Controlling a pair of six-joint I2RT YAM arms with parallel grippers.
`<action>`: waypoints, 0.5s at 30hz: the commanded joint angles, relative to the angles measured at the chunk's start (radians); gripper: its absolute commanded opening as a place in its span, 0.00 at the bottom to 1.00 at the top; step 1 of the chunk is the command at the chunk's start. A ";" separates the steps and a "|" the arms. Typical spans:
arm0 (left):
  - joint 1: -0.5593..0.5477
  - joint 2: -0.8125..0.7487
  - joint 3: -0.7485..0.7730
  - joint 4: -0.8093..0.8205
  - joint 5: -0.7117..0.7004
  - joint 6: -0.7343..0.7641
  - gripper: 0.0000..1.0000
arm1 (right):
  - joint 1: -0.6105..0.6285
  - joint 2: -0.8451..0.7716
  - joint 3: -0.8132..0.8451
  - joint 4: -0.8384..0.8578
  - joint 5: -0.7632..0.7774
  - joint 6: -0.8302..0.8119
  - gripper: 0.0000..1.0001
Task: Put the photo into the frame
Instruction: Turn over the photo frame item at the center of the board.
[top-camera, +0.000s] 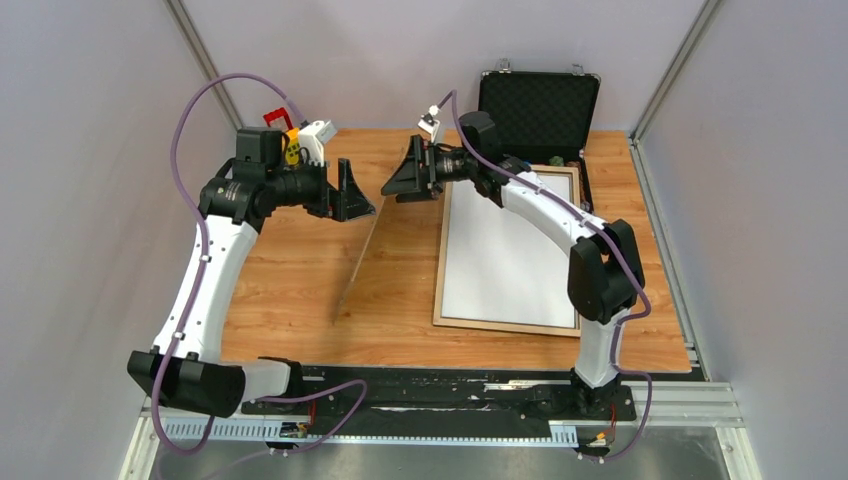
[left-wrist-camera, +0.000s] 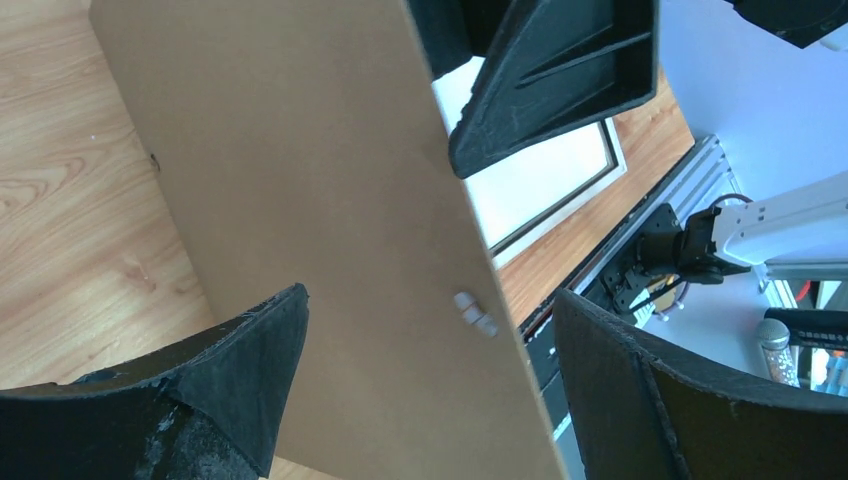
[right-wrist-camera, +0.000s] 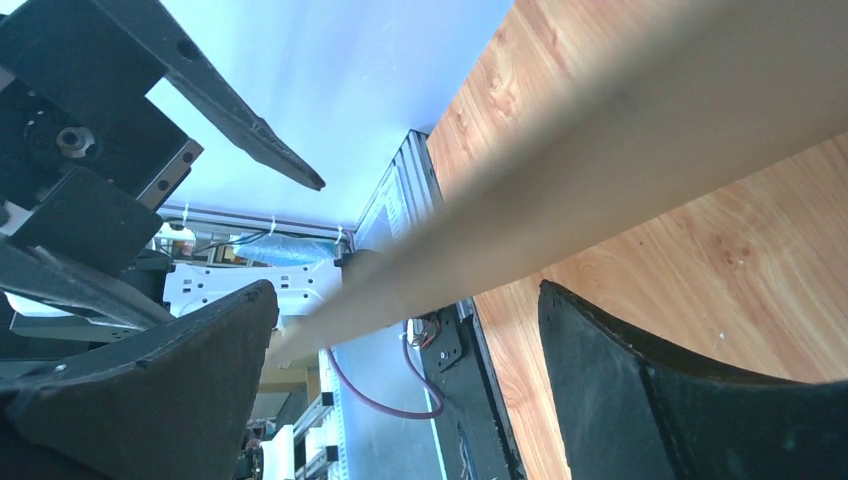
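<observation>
wooden table (top-camera: 300, 290), pale walls (top-camera: 90, 200) on three sides, metal rail (top-camera: 680, 405) along the near edge. the frame (top-camera: 505, 326) lies flat on the right half, pale face up, a white sheet (top-camera: 510, 255) filling it. photo or not, can't tell. mid-table a brown board (left-wrist-camera: 320, 230) stands tilted on edge. left gripper (top-camera: 358, 200) and right gripper (top-camera: 398, 170) flank its top, both spread wide, gripping nothing. black case (top-camera: 540, 110) open at far right.

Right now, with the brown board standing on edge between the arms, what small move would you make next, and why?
I'd probably close the right fingers on the brown board: they and the left fingers stand open around it, so nothing grips it and it leans on edge beside the frame.
</observation>
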 joint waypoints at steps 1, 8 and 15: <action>-0.005 -0.026 0.011 0.014 -0.023 0.020 0.99 | 0.005 -0.065 -0.016 0.071 0.003 0.030 1.00; -0.005 -0.034 0.014 -0.002 -0.085 0.035 0.99 | 0.005 -0.068 -0.041 0.072 0.024 0.029 0.99; -0.005 -0.035 0.020 -0.009 -0.126 0.041 0.99 | 0.005 -0.082 -0.123 0.015 0.175 -0.012 0.87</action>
